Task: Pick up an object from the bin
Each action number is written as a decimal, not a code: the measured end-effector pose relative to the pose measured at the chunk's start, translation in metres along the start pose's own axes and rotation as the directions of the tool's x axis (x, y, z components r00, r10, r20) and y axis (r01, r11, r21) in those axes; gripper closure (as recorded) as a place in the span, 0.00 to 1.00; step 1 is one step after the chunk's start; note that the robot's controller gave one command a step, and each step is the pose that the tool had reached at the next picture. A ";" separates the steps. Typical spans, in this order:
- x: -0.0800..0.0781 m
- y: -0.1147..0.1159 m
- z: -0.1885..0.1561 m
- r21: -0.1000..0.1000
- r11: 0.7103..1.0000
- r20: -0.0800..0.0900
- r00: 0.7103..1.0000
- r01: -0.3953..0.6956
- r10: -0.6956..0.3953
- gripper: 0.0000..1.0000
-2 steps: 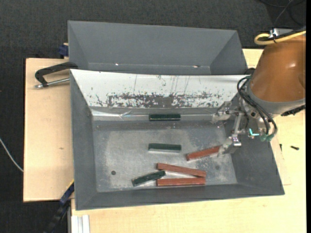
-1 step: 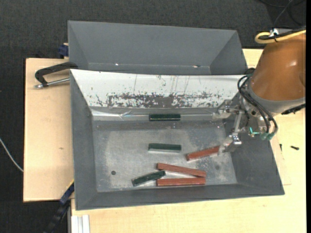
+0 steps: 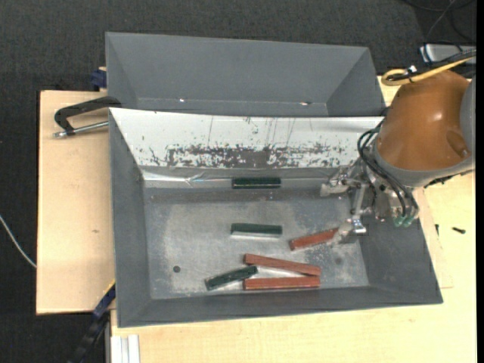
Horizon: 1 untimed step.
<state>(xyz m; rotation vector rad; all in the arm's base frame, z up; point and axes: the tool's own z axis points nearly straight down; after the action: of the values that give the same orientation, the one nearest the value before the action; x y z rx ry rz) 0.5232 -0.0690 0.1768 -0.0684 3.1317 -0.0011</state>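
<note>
Where the arm enters over the right wall of the grey metal bin, the gripper hangs low by the floor's right edge, just beside the right end of a short red-brown flat stick. Contact cannot be confirmed, nor whether the jaws are open or closed. Near the front edge lie a long red-brown stick, a second long stick and a tilted dark green bar, all close together. Another green bar lies mid-floor, and a third green bar against the back wall.

Bright light is bouncing off the back wall of the bin, making it glow white. Its bottom is looking dim and grey, with soft shadows beside the sticks.
</note>
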 end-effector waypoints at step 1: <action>-0.012 0.004 0.101 0.000 0.977 -0.013 0.977 -0.211 0.211 1.00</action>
<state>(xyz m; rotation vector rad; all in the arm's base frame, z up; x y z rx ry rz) 0.5360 -0.0644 0.0757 0.2655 3.1343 0.0027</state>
